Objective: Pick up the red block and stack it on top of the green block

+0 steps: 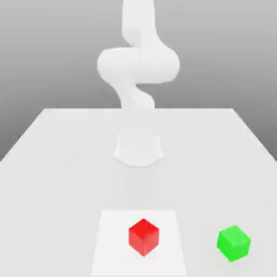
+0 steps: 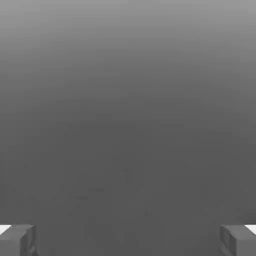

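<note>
Gripper point(image 2: 128, 241) is spread wide, folks, with one finger at each side of the hand view and a big gap between them (about as plain an open hand as you could ask for). Behind them it's all grey, lighter toward one edge and darker toward the other.

Over in the exterior view, the red block point(image 1: 144, 237) is sitting on the pale square point(image 1: 113, 246) near the front of the table point(image 1: 59, 189), turned so one upright edge points roughly at the camera. You can see its top and two side faces.

The green block point(image 1: 233, 243) is off the square, on the bare tabletop toward the exterior view's right. The two blocks are apart, not touching, and the green one is turned at an angle too (its top looks a touch lighter than its sides).

As for the white arm point(image 1: 139, 65), its base point(image 1: 138, 149) is on the table well behind both blocks, roughly mid-table from side to side, and the upper part runs out past the top of the exterior view.
</note>
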Tool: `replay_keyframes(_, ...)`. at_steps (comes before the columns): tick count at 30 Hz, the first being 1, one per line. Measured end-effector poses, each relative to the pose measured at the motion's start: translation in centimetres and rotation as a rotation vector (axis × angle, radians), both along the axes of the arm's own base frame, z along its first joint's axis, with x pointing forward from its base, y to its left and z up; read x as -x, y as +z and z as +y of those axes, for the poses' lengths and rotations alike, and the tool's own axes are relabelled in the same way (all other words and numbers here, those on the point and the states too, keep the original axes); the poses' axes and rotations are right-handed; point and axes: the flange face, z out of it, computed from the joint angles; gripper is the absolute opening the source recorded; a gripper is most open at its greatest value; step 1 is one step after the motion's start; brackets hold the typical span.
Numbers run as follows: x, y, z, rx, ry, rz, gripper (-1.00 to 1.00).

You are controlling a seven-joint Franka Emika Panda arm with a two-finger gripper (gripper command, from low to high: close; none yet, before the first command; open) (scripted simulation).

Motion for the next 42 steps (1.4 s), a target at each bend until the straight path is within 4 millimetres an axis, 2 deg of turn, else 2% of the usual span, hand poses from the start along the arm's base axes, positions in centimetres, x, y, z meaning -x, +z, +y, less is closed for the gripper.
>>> replay_keyframes(5,-5.4,-10.6,0.3,0.075,0.150,0.165,0.00)
replay_keyframes(8,-7.2,-17.0,0.6,0.116,0.241,0.259,0.00)
replay_keyframes(11,-8.1,-23.6,1.0,0.155,0.334,0.351,0.00)
replay_keyframes(16,-7.4,-34.3,1.4,0.216,0.494,0.504,0.00)
replay_keyframes(21,-4.4,-43.9,1.5,0.270,0.656,0.651,0.00)
replay_keyframes(27,-3.8,-51.1,1.3,0.278,0.685,0.677,0.00)
replay_keyframes(28,-3.8,-51.7,1.3,0.278,0.685,0.678,-1.00)
replay_keyframes(35,-3.7,-51.7,1.4,0.278,0.685,0.679,-1.00)
replay_keyframes(40,-3.8,-46.8,1.4,0.277,0.686,0.679,-1.00)
replay_keyframes(42,-4.2,-45.4,3.3,0.279,0.693,0.678,-1.00)
